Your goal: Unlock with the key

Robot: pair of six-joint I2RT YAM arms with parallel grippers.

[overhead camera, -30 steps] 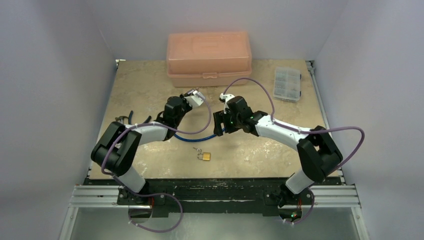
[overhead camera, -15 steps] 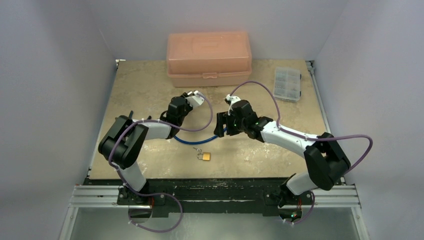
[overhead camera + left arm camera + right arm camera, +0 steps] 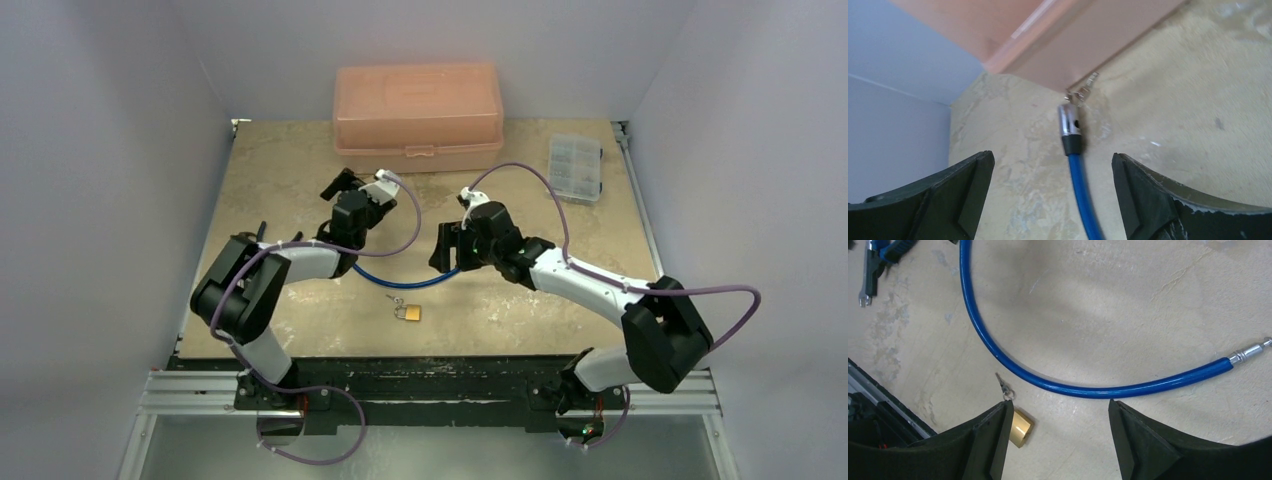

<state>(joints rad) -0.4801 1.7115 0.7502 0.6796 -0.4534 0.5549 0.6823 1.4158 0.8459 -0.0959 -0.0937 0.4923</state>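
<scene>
The left gripper (image 3: 1052,159) is held with fingers wide apart, straddling the silver tip (image 3: 1069,121) of the blue cable (image 3: 1083,200). Nothing is touched or clamped. It is aimed at 12 o'clock, toward the orange box (image 3: 418,115), so it is judged to be at the cable end and not on the task item.

The right gripper (image 3: 1059,407) is likewise spread and empty, hung over the cable's arc and pointed down. That pose puts lock and key in its camera view.

The key (image 3: 1003,386) is found flat on the table (image 3: 290,160), at 6 o'clock from table centre near the front edge. Its ring end is just beside the brass padlock (image 3: 1021,427), which is at the key's 5 o'clock. No insertion is seen. The shackle state cannot be told, as the lock is partly hidden by a finger.

A thin key on a hard top is judged a fiddly pinch that is likely to skid. The right gripper is nearer and is judged the better pick.

The pliers (image 3: 868,270) are seen at 9 o'clock, out of the way.
</scene>
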